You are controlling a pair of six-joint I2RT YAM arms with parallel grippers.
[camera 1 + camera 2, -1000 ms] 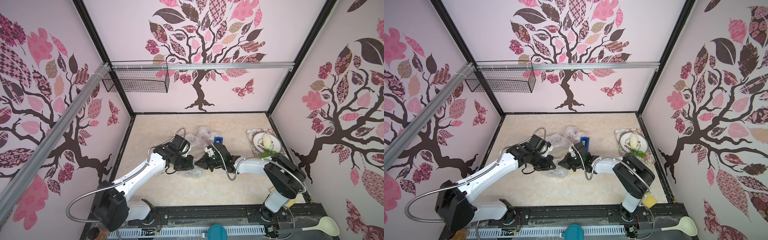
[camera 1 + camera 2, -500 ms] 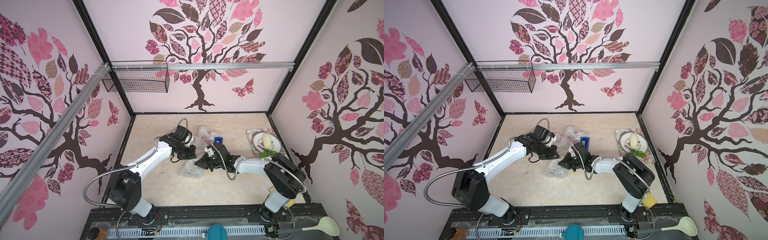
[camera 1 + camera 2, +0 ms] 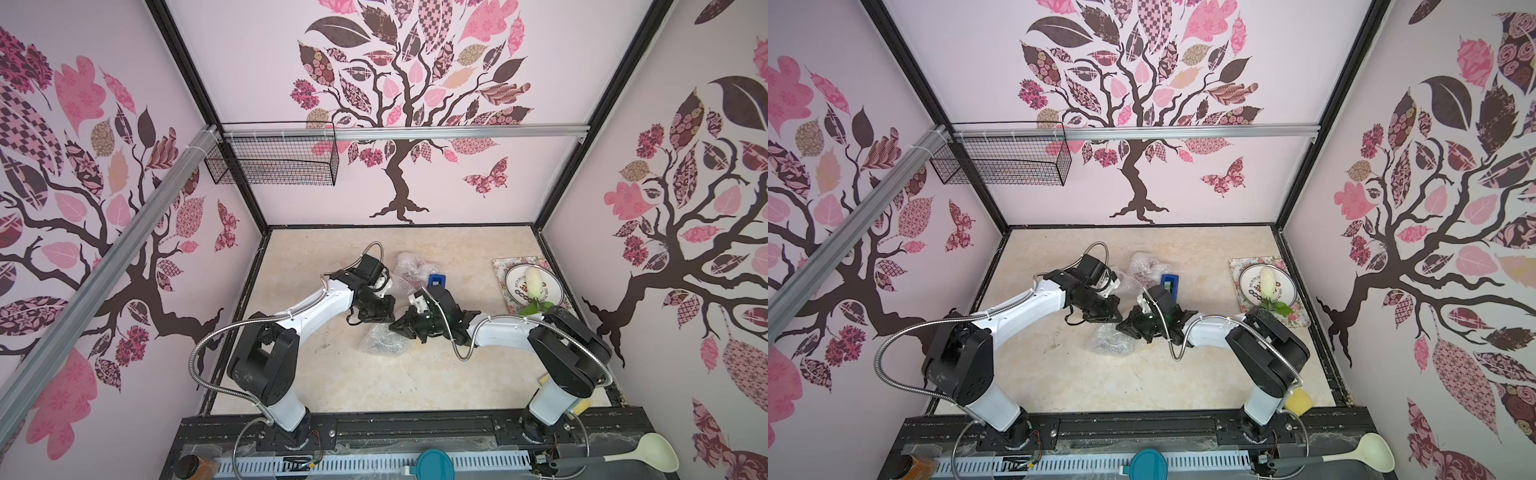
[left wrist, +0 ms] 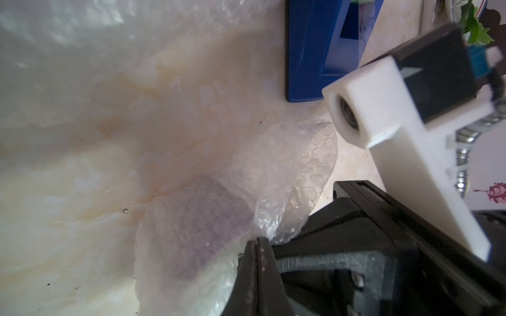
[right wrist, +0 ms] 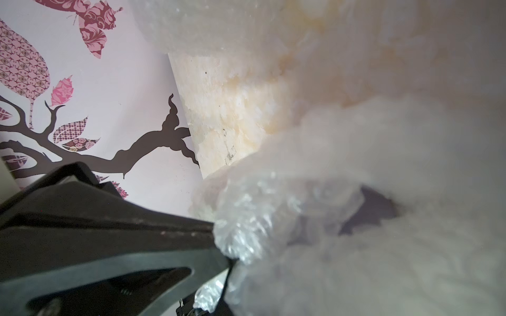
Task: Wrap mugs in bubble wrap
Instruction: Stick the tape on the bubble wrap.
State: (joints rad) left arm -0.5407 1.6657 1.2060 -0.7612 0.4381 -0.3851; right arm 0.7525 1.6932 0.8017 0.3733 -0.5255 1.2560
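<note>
Now wrap (image 5: 246,219) is pinched in the right gripper (image 5: 219,238), jaws closed; the left gripper (image 4: 258,242) is seen closed too, tip at the wrap over a lavender mug (image 4: 197,227).

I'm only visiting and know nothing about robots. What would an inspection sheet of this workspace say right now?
Surface: beige marbled tabletop, with a few small dark marks.
Job's things: bubble wrap bundle mid-table, with a pale lavender mug showing through it; more crumpled wrap lies behind. No other mugs seen.
Clutter: blue tape dispenser; floral tray holding a plate; yellow sponge; ladle at the front edge.
Grippers: right gripper shut on the bundle's wrap; left gripper shut, its tip at the wrap, but whether it grips is unclear.
Cables: a metal hose loops along each arm.
Surroundings: wire basket hanging on a rail; tree-patterned walls.
</note>
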